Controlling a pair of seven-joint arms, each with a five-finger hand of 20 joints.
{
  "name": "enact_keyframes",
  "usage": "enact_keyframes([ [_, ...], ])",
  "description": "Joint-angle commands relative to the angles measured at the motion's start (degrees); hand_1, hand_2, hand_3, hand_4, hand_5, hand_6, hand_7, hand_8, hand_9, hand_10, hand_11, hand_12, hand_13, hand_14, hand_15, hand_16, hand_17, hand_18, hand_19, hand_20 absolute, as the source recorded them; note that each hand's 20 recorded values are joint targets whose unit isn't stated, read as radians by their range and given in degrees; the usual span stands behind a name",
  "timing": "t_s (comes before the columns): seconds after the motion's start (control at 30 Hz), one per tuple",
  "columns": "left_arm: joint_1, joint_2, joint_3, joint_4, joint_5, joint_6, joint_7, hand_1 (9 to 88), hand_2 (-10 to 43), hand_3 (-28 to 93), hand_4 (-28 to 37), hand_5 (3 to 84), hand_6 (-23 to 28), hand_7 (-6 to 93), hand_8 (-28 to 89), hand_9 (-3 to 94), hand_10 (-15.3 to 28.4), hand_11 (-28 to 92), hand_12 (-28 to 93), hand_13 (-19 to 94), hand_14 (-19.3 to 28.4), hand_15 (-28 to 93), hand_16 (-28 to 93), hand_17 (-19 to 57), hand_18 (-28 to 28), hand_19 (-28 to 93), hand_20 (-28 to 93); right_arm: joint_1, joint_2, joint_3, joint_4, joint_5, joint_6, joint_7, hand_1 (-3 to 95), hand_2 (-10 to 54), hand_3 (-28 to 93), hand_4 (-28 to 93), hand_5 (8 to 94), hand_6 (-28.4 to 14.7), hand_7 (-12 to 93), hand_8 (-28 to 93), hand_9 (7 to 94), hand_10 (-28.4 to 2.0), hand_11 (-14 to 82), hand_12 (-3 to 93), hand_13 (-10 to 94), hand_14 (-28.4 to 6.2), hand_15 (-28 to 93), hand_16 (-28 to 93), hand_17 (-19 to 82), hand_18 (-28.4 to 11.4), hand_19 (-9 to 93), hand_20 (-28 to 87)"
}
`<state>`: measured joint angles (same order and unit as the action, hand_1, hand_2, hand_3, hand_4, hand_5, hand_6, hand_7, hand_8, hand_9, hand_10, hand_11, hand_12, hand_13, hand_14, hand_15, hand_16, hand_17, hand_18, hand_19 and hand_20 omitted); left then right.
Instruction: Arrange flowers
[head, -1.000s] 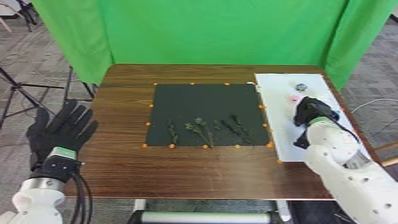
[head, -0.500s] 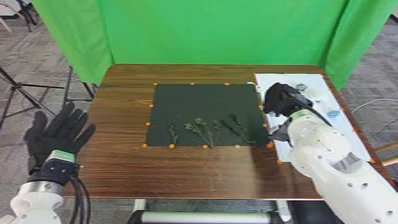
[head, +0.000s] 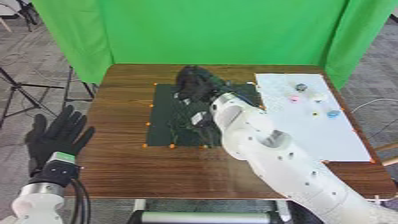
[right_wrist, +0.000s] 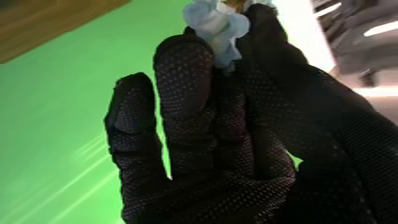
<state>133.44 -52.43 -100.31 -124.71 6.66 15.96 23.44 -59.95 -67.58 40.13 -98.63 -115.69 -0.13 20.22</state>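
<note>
Here's the brown wooden bench (head: 115, 170), and on it the flat, square black mat (head: 163, 116); white rectangular board (head: 333, 137) right of the mat. Left robot hand (head: 59, 137), black-gloved, spread wide, left of the mat. Right robot hand (right_wrist: 182, 75), black-gloved, over the mat's far part, pinching a pale-blue, ruffled-petalled flower (right_wrist: 216, 25)! Looks featherlight, soft, easily crumpled: take it gently, at the base.

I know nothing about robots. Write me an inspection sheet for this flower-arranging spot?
Surface: brown wooden table with a dark mat and a white board.
Job's things: leafy stems on the mat; small blooms, including pink and blue, on the board; pale flower held.
Clutter: orange dots around the mat.
Hands: right hand over the mat, pinching the pale flower; left hand open, fingers straight.
Cables: black ones by the left wrist.
Surroundings: green curtain behind; grey floor.
</note>
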Motion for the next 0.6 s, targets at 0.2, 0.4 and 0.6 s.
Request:
enact_keyframes([
  [0.2,-3.60,1.53,2.62,1.03,-0.74,1.02,-0.93,25.7,13.4,70,-28.3,34.9,6.8,14.3,-10,26.6,13.1,20,10,15,10.6,27,-7,-5.4,11.5,26,9,1.76,-7.62,-9.13,7.90,-10.79,-2.20,-1.34,64.4,-9.5,71,-28,66.7,-1.0,47,7,78.3,-8.7,21.4,51.3,72,-5.4,46,51,38,-19.0,78,41],
  [0.4,-5.42,1.74,3.53,1.69,-0.35,0.63,-2.43,25.7,13.5,70,-28.3,35.4,7.1,14.7,-10,28.0,13.7,21,11,17,12.4,31,-7,-5.6,11.9,27,9,0.79,-9.41,-10.12,9.51,-14.66,-3.30,-0.21,64.0,-9.5,71,-28,66.3,-0.6,48,6,78.3,-8.9,21.7,50.9,72,-5.5,46,51,38,-19.5,78,42],
  [0.6,-6.51,1.77,4.20,2.19,0.23,0.21,-3.36,25.8,13.5,70,-28.3,35.4,7.0,14.8,-10,28.0,13.7,21,11,17,12.2,31,-8,-5.6,11.9,27,9,-0.78,-9.95,-10.04,10.14,-15.95,-4.54,1.76,63.1,-9.5,72,-28,64.9,-0.7,48,4,77.0,-8.9,20.8,49.6,71,-5.5,46,51,37,-19.8,78,42],
])
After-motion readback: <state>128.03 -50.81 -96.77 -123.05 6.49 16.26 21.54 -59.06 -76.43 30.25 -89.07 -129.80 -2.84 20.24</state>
